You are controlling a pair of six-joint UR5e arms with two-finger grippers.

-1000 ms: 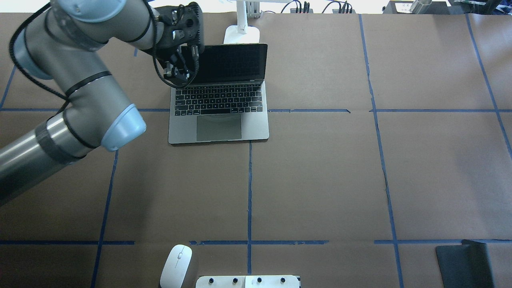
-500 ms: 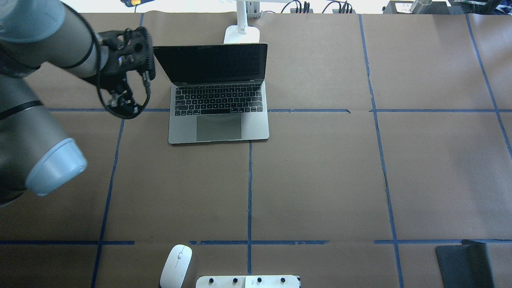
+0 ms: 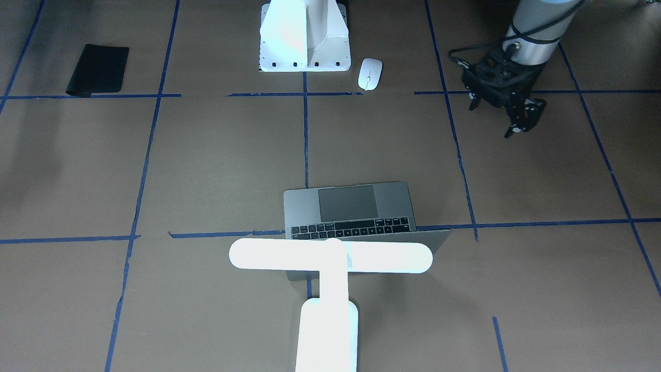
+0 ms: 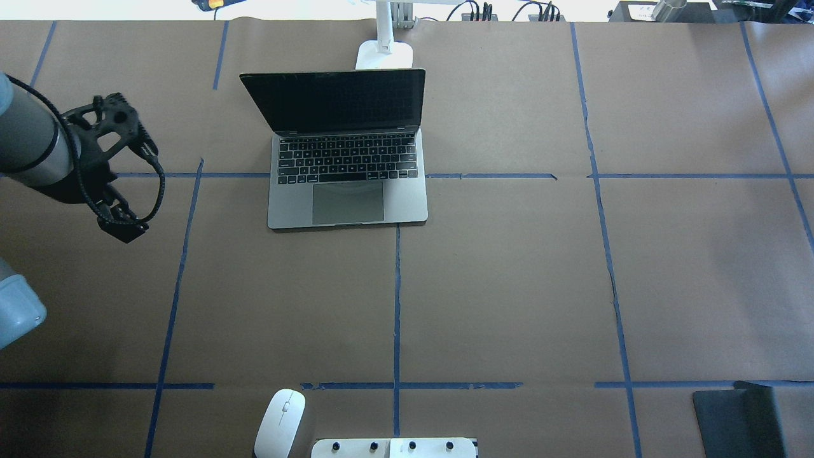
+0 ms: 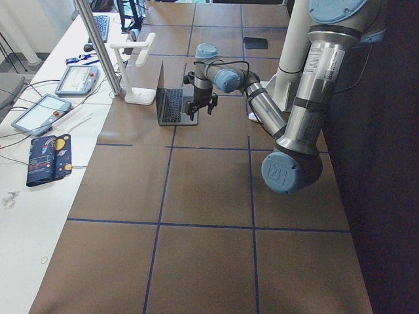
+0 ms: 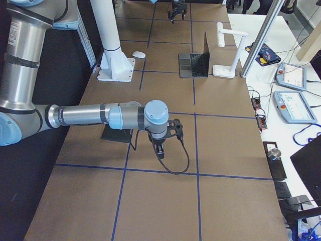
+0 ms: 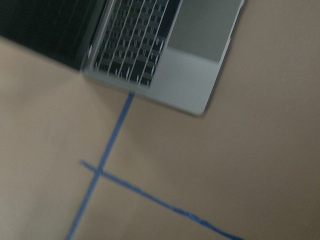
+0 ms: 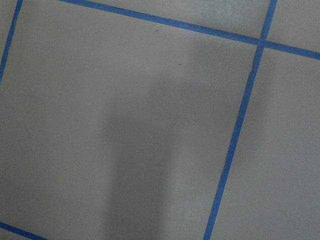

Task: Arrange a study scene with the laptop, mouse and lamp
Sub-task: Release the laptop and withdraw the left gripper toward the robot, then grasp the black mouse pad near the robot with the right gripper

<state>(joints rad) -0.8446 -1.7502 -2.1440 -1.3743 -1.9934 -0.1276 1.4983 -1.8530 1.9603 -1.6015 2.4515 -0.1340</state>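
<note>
Laptop open, our left gripper point(image 4: 119, 222) hanging off to its side
The laptop point(image 4: 346, 203) stands open with the lamp point(image 4: 381, 54) just behind its screen; the mouse point(image 4: 280, 423) lies well apart, beside the white pedestal point(image 4: 394, 447); our left jaws hold nothing, gap unclear; our right gripper point(image 6: 159, 148) hangs high, its jaws wide open.

The laptop point(image 4: 346, 191) is set on the table point(image 4: 509, 286) to the right of the left gripper point(image 4: 119, 222), well apart from it. The lamp point(image 4: 383, 56) is placed just behind the laptop's lid (farther out than the gripper). The mouse point(image 4: 280, 423) is found nearer the robot, rightward of the gripper, just beside the pedestal point(image 4: 394, 447). The mat point(image 4: 738, 420) is laid far right.
</note>
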